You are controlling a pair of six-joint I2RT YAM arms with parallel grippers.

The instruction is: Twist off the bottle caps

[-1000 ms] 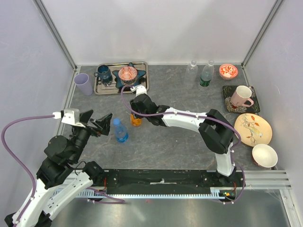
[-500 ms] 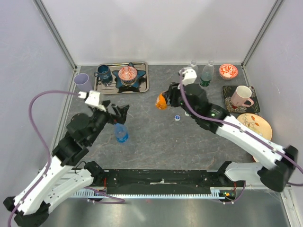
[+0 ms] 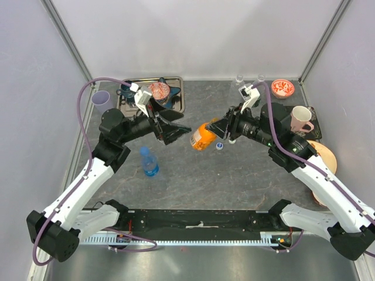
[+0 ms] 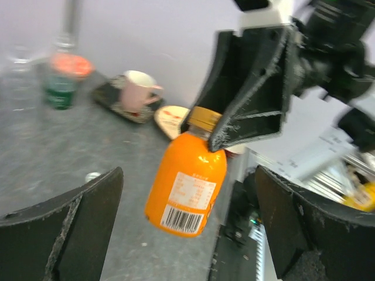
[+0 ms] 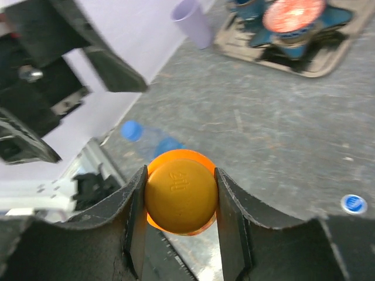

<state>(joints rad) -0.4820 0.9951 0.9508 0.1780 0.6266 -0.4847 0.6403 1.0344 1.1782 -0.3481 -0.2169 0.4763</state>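
Orange cap: still screwed on the orange bottle, held in the air above mid-table between the two arms. The bottle hangs tilted, base toward the left arm, barcode label showing in the left wrist view.

Right gripper: jaws pinch the orange cap from both sides and carry the bottle by it.

Left gripper: jaws spread wide and holding nothing. The fingers stand to either side of the bottle's base, apart from it.

Loose cap: white with blue, lying flat on the table just below the raised bottle.

Blue cap: on a blue bottle standing upright on the table on the left arm's side.

Two bottles at the back edge: clear bottle and green bottle, blurred. Whether they are capped cannot be told.

Other items:
- Metal tray, back left, holding a blue mug, a star-shaped dish and a red patterned bowl.
- Purple cup, beside the tray.
- Small red bowl, back right.
- Pink mug on a dark square plate, right side.
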